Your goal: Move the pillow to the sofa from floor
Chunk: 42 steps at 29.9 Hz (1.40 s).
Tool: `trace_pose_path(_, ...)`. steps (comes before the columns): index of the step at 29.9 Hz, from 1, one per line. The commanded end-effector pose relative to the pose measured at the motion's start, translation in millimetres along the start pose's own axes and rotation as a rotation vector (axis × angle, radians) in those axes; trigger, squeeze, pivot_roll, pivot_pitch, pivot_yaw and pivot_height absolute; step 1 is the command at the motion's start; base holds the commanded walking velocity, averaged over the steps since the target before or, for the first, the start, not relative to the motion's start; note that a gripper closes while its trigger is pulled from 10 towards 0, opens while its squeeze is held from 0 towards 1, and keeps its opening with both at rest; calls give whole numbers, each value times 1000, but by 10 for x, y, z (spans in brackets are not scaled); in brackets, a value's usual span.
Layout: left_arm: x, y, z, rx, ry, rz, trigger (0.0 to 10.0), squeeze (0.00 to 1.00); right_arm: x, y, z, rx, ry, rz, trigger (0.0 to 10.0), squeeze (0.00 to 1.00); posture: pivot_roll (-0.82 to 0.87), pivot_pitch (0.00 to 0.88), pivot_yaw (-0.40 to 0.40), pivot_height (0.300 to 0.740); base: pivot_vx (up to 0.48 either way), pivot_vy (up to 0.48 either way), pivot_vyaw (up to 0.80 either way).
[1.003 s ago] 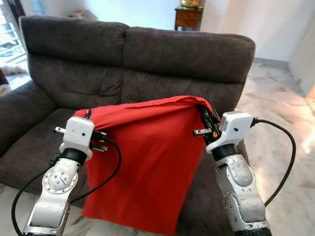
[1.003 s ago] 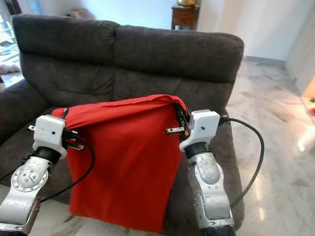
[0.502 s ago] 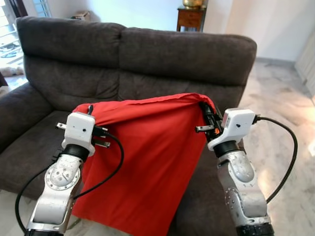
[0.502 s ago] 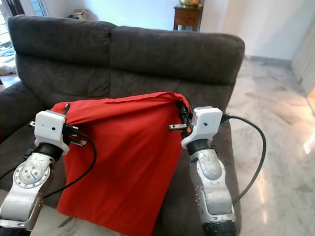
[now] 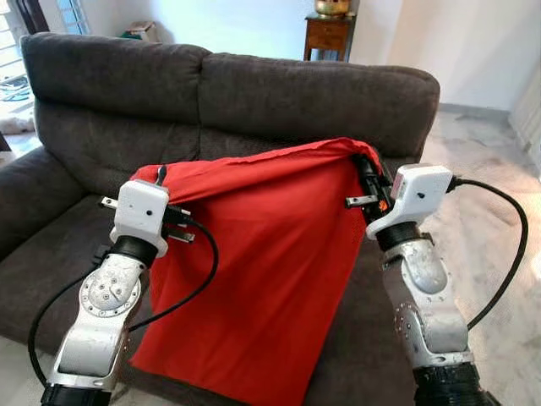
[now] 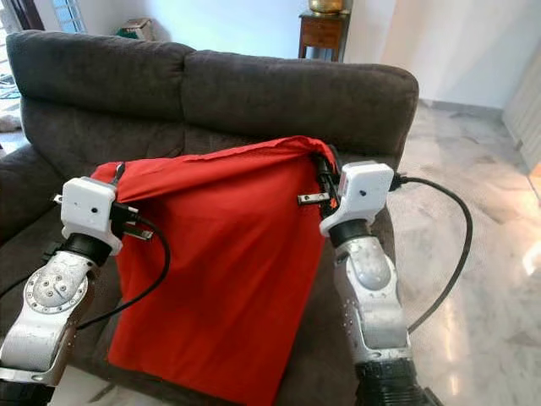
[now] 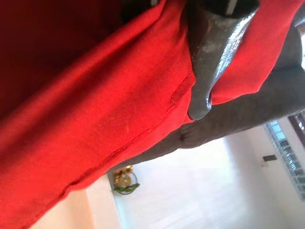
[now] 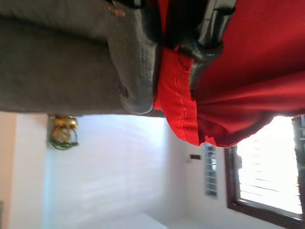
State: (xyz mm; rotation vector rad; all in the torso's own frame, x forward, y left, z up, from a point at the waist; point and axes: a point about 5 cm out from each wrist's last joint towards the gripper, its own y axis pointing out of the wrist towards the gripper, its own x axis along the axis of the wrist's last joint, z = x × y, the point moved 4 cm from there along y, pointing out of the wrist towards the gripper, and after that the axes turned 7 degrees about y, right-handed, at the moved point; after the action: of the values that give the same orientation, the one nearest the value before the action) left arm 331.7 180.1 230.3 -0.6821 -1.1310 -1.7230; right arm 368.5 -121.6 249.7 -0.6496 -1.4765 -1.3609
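The red pillow [image 5: 262, 262] hangs flat in front of me, held by its two top corners above the seat of the dark grey sofa [image 5: 254, 93]. My left gripper [image 5: 157, 179] is shut on its top left corner; one black finger [image 7: 209, 57] lies pressed over the cloth. At the top right corner my right gripper [image 5: 365, 169] is shut on the fabric, whose red hem [image 8: 176, 100] is pinched between both fingers. This right corner sits higher than the left one. The pillow's lower edge hangs by the seat's front edge.
The sofa's armrest [image 5: 34, 194] is at my left. A wooden side table [image 5: 328, 34] with a golden pot stands behind the sofa by the white wall. Marble floor [image 5: 490, 169] stretches to the right. Black cables loop from both wrists.
Both grippers have raised the pillow. The view has shifted a little, with the sofa back now lower in the picture.
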Motion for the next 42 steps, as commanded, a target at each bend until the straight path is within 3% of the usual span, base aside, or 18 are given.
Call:
trace_pose_path(1, 27, -53, 456, 166, 28, -1, 10000, 0, 371, -22, -360, -140, 3, -152, 10000, 0, 52, 0, 7, 740, 251, 0, 0)
trace_pose_path(6, 28, -69, 462, 174, 33, 1, 10000, 0, 369, -6, -279, -95, 14, -149, 10000, 0, 53, 0, 6, 740, 253, 0, 0)
trace_pose_path(10, -39, -82, 437, 156, 26, 29, 10000, 0, 220, -19, -263, -80, 10, -90, 10000, 0, 53, 0, 6, 740, 248, 0, 0)
trace_pose_path(11, -106, -91, 384, 121, 17, 58, 10000, 0, 108, -41, -300, -99, 5, -43, 10000, 0, 53, 0, 6, 740, 0, 0, 0)
trace_pose_path(12, -263, -132, 209, 10, 13, 130, 10000, 0, -87, -118, -382, -138, 16, 26, 10000, 0, 61, 0, 5, 740, 0, 0, 0)
trace_pose_path(13, -263, -132, 209, 10, 13, 130, 10000, 0, -87, -118, -382, -138, 16, 26, 10000, 0, 61, 0, 5, 740, 0, 0, 0)
trace_pose_path(15, -352, -190, 17, -109, 3, 174, 10000, 0, -210, -185, -428, -158, -8, 72, 10000, 0, 59, 0, 6, 740, 0, 0, 0)
trace_pose_path(16, -352, -190, 17, -109, 3, 174, 10000, 0, -210, -185, -428, -158, -8, 72, 10000, 0, 59, 0, 6, 740, 0, 0, 0)
trace_pose_path(18, -425, -244, -119, -176, 49, 204, 10000, 0, -371, -283, -440, -170, 20, 129, 10000, 0, 57, 0, 6, 740, 0, 0, 0)
trace_pose_path(23, -545, -284, -187, -218, 91, 260, 10000, 0, -588, -425, -457, -195, 21, 214, 10000, 0, 56, 0, 7, 740, 0, 0, 0)
trace_pose_path(24, -641, -330, -240, -269, 148, 303, 10000, 0, -693, -504, -496, -221, 14, 255, 10000, 0, 58, 0, 8, 740, 0, 0, 0)
trace_pose_path(30, -756, -413, -342, -342, 187, 362, 10000, 0, -894, -691, -599, -291, -4, 343, 10000, 0, 57, 0, 9, 740, 0, 0, 0)
trace_pose_path(33, -857, -410, -397, -403, 255, 384, 10000, 0, -1077, -871, -663, -338, -5, 426, 10000, 0, 57, 0, 7, 740, 0, 0, 0)
trace_pose_path(42, -1047, -476, -416, -421, 285, 447, 10000, 0, -1192, -1046, -781, -425, -1, 476, 10000, 0, 42, 0, 16, 740, 0, 0, 0)
